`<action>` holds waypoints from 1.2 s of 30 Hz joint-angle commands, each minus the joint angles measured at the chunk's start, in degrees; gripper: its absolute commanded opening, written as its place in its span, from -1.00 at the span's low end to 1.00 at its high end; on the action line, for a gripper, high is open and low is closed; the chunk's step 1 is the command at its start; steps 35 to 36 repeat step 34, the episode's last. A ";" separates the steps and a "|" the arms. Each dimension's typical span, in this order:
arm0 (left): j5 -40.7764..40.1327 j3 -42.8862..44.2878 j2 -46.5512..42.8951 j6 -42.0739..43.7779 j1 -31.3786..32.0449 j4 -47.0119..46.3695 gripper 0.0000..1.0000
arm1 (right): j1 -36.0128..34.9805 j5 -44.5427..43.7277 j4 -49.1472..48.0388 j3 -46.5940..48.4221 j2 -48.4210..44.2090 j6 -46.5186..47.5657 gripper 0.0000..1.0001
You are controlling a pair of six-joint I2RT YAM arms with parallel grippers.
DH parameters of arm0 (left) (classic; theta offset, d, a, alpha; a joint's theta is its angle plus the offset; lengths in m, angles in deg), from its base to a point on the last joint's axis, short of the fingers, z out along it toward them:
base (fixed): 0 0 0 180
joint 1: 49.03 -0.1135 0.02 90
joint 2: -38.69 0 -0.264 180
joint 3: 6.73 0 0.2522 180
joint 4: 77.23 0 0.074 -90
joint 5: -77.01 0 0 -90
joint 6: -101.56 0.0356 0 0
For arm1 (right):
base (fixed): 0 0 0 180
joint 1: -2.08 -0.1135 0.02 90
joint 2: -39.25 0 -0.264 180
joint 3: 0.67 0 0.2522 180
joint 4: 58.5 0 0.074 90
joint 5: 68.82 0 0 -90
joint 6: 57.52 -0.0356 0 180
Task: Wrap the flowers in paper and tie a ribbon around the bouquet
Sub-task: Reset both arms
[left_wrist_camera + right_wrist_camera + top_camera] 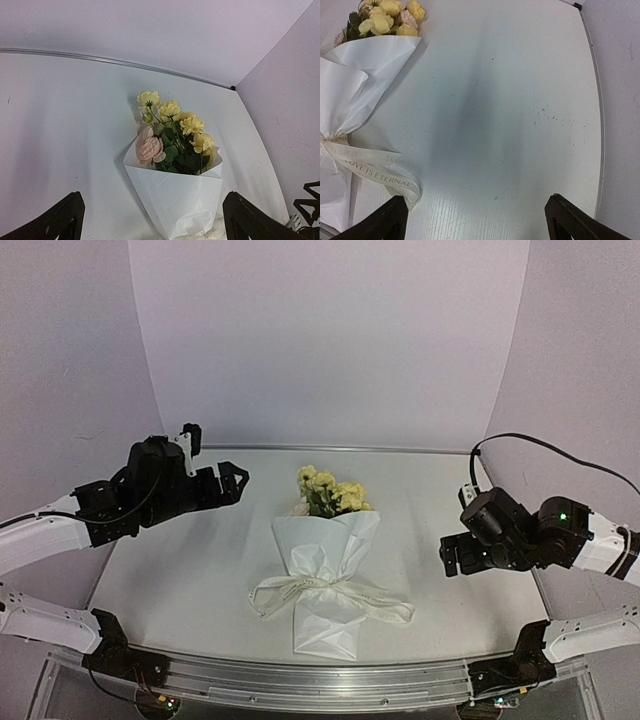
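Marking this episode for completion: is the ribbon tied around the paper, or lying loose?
Tied. The ribbon pinches the paper into a narrow waist below the flowers, its loops and tails spreading to both sides.

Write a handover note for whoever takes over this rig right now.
Left gripper: open, empty, held above the table to the left of the bouquet.
Right gripper: open, empty, to the right of it.
The bouquet lies mid-table, blossoms pointing away from the arm bases.
Done: the flowers are wrapped in the paper; the ribbon is cinched around the middle, its ends loose on the table.
Left: probably nothing; how firm the knot is cannot be judged.
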 commanded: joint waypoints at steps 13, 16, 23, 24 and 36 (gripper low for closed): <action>0.08 2.31 -1.29 1.59 -0.07 0.08 0.99 | 0.14 -2.93 0.96 0.40 -0.60 -1.61 0.97; 0.10 2.00 -1.56 1.55 -0.03 -0.10 0.99 | 0.18 -2.95 0.95 0.40 -0.64 -1.70 0.97; 0.26 1.58 -1.93 1.72 -0.07 -0.10 0.99 | 0.16 -3.16 0.92 0.14 -1.08 -1.63 0.97; 0.33 1.53 -1.92 1.71 -0.05 -0.13 0.99 | 0.11 -3.17 0.97 0.13 -1.16 -1.66 0.97; 0.27 1.33 -2.11 2.00 -0.07 -0.15 0.99 | 0.15 -3.38 0.93 0.13 -1.18 -1.52 0.97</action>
